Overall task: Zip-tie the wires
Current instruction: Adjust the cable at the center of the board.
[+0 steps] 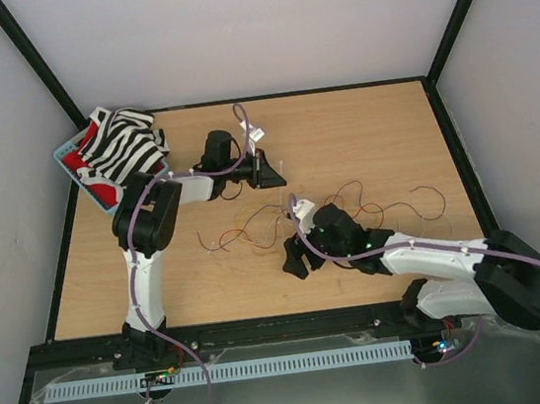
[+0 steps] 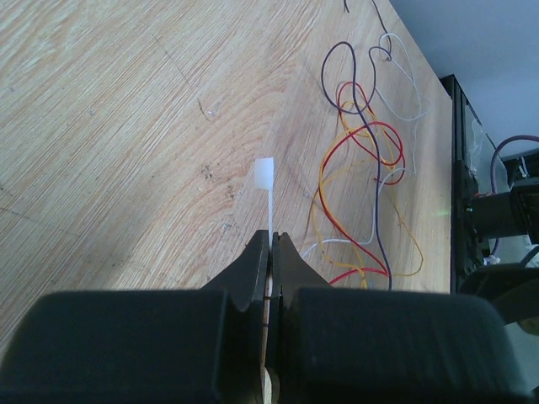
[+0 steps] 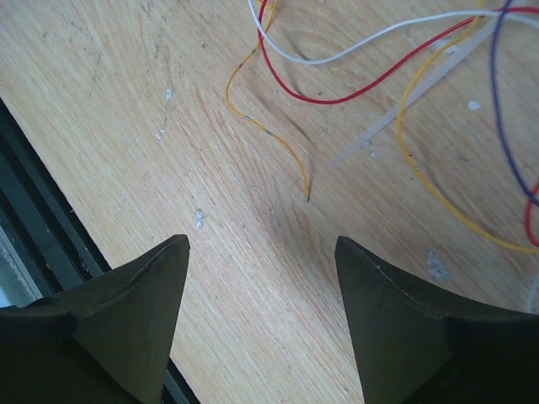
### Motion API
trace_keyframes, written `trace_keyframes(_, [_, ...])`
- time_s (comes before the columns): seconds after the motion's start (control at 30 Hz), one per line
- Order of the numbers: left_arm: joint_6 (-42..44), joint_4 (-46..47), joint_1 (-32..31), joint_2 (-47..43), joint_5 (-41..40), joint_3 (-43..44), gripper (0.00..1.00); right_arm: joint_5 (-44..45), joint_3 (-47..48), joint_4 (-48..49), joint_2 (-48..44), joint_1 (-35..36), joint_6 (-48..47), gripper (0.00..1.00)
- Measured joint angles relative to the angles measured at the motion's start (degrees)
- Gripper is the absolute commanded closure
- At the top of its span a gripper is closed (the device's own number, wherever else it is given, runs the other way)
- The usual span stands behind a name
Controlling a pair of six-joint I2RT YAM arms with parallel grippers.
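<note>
**A:** Where was the zip tie?

**B:** Pinched in the left gripper (image 2: 271, 240), whose jaws were pressed flat on the strip. The zip tie (image 2: 269, 206) stuck out past the fingertips, its square head at the free end, above bare wood. Whether the head touched the table I could not tell.

**A:** And the wires?

**B:** The wires (image 1: 351, 209) lay loose across the middle of the table (image 1: 369, 124), a tangle of red, orange, dark and white strands reaching toward the right edge. In the left wrist view they sat to the right of the zip tie, apart from it.

**A:** The right gripper?

**B:** The right gripper (image 3: 261, 244) had its jaws spread wide with nothing between them, low over the wood close to the near edge. The cut end of an orange wire (image 3: 286, 156) lay just ahead of its fingertips, untouched.

**A:** Anything else on the table?

**B:** A striped cloth (image 1: 123, 142) was heaped over a blue bin (image 1: 67, 154) at the far left corner.
</note>
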Motion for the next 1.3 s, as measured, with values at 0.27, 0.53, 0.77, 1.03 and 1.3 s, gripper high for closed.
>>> trace_keyframes(0.27, [-0.81,0.07,0.00,-0.37,-0.83,-0.26,1.00,-0.96,5.16,4.52,13.16,1.81,1.33,0.19])
trace_keyframes(0.53, [-1.40,0.44,0.00,-1.51,-1.05,-1.11,1.00,-0.20,9.86,8.79,21.88,3.39,1.53,0.20])
trace_keyframes(0.77, [-1.70,0.48,0.31,-1.81,-1.03,-2.23,1.00,-1.60,12.70,11.91,27.41,6.88,1.57,0.25])
trace_keyframes(1.03, [-2.75,1.68,1.20,-1.81,-0.57,-3.96,1.00,-6.40,18.82,15.85,34.84,13.92,-0.50,0.26])
trace_keyframes(1.3, [-4.00,3.21,2.05,-1.84,0.35,-5.62,1.00,-5.25,22.12,15.91,36.33,14.95,-4.74,0.22])
